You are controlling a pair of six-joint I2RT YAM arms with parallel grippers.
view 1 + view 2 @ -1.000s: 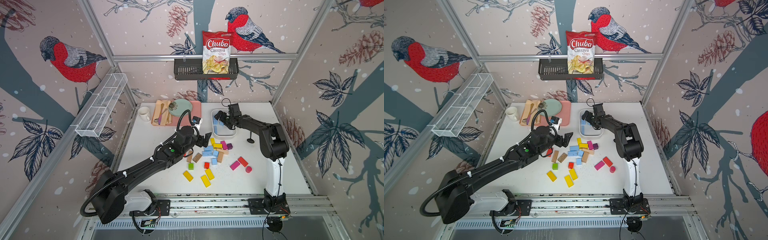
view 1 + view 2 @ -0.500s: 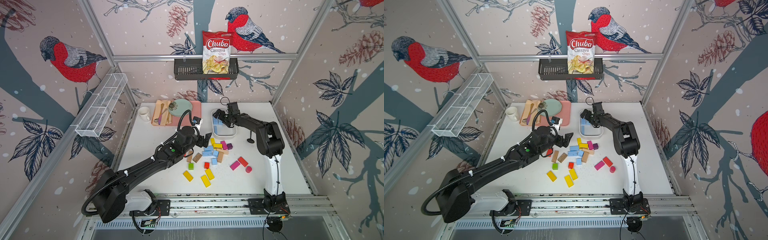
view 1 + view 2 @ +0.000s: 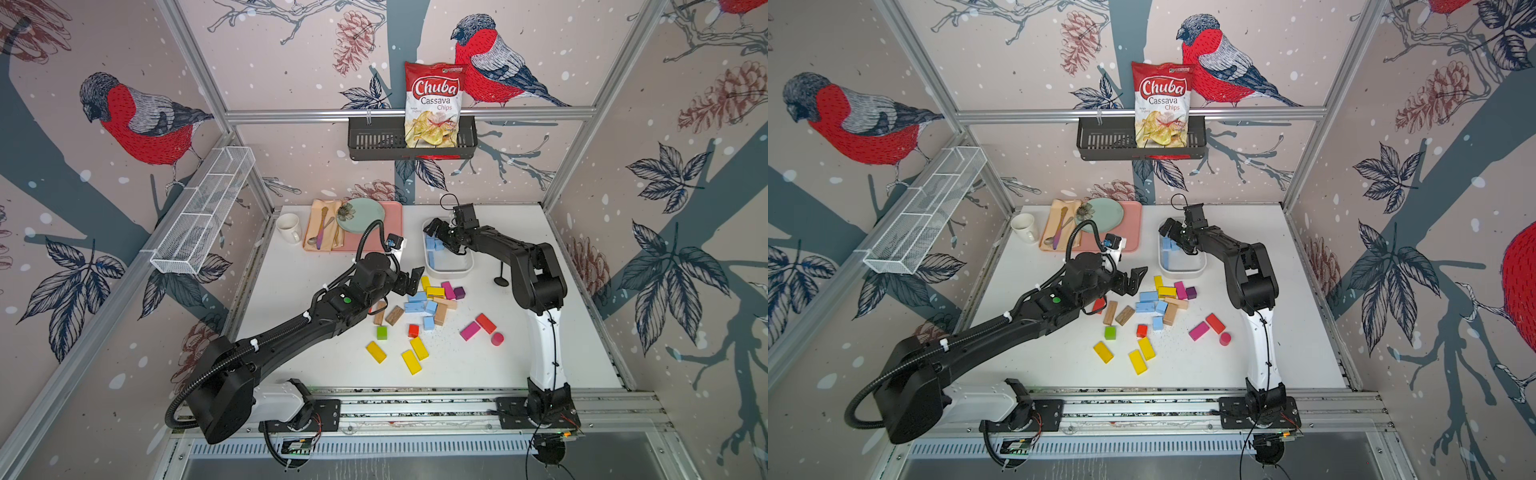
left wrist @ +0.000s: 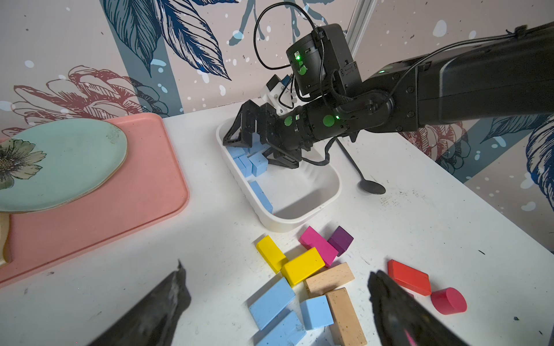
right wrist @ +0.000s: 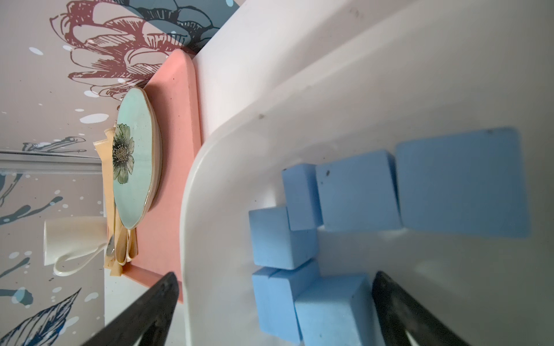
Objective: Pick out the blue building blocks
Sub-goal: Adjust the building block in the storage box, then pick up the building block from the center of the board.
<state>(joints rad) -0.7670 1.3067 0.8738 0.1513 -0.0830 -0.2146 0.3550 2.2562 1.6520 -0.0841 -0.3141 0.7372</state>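
- Four blue building blocks (image 3: 417,302) lie loose on the table (image 3: 457,374), bunched among yellow, plain-wood and magenta pieces; in the left wrist view the nearest one runs off the frame's edge
- Several more sit inside the white tray (image 4: 299,223), heaped at its far end, with one bar lying along a wall; their number is hard to tell, since the right claw (image 4: 258,145) covers part of the heap, and the right wrist view cuts off the lowest one
- Right claw: jaws spread wide, gripping nothing, poised low over the heap; whether a finger touches a block cannot be told
- Right arm: rises from its base, elbow high, forearm sloping down toward the tray at the back of the table
- Left claw (image 3: 409,281): jaws wide apart and empty, hovering just beside the loose pile, between it and the pink tray (image 3: 390,232); its own wrist view shows only two dark fingertips
- Left arm: stretched low and diagonally across the table; it hides most of a red block (image 3: 1098,305)
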